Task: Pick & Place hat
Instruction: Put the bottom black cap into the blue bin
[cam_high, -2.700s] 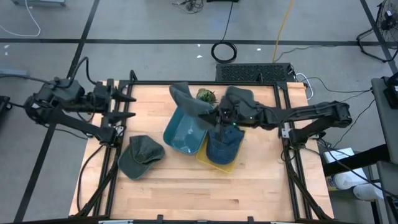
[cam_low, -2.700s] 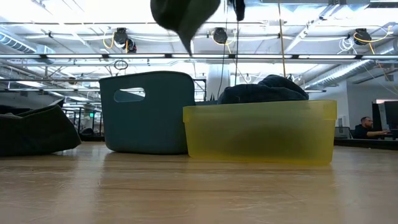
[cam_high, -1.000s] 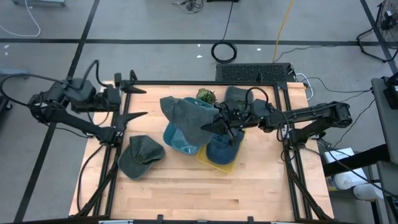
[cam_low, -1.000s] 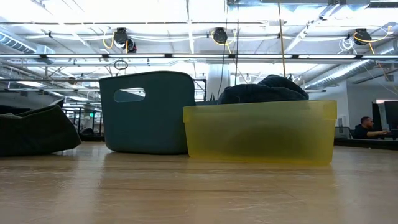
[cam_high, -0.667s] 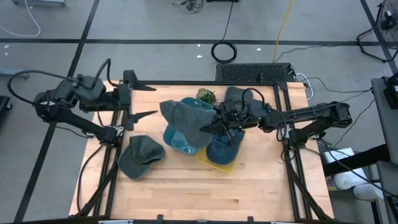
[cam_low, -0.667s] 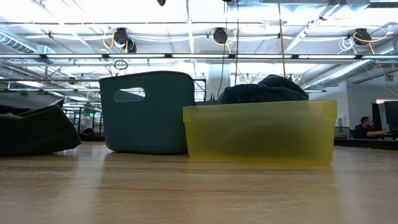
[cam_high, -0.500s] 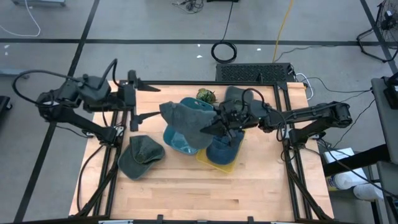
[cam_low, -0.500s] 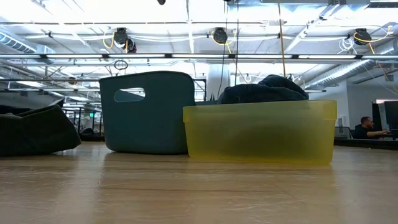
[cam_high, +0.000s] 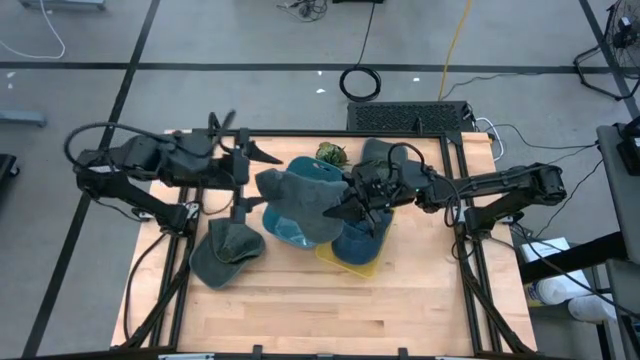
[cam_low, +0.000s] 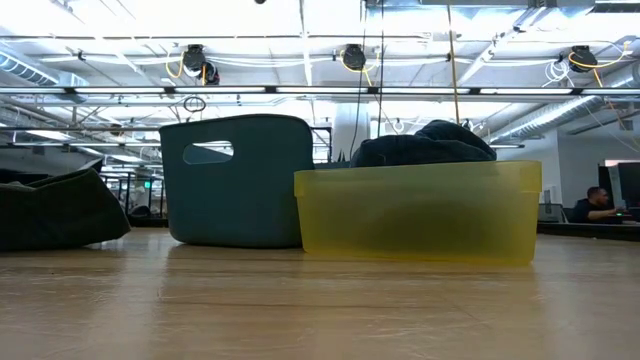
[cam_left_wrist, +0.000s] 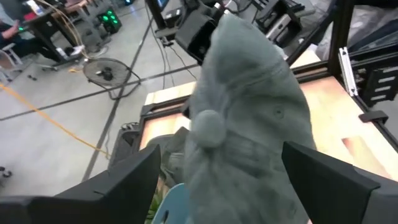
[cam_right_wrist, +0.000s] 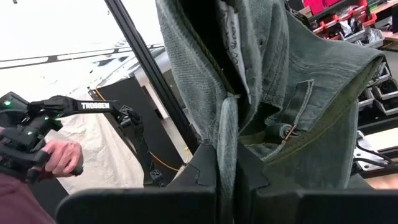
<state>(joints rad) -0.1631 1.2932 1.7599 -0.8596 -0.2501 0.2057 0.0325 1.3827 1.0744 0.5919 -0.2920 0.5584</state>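
The wooden counter (cam_high: 300, 300) carries a teal tub (cam_low: 238, 180) at the middle and a yellow tub (cam_low: 418, 212) just to its right, the two touching side by side. A dark blue hat (cam_low: 422, 144) lies heaped in the yellow tub, rising above its rim. Another dark green hat (cam_high: 224, 250) rests on the counter to the near left, well apart from the tubs. A small green thing (cam_high: 330, 153) sits by the far edge.

A grey-green hat (cam_high: 300, 205) hangs in the air over the teal tub, held up off the counter. The right pincer (cam_high: 350, 205) is pressed together on its cloth, pinching a fold. The left pincer (cam_high: 243, 172) hovers just left of the hanging hat, its fingers spread wide on either side of it, with nothing held.
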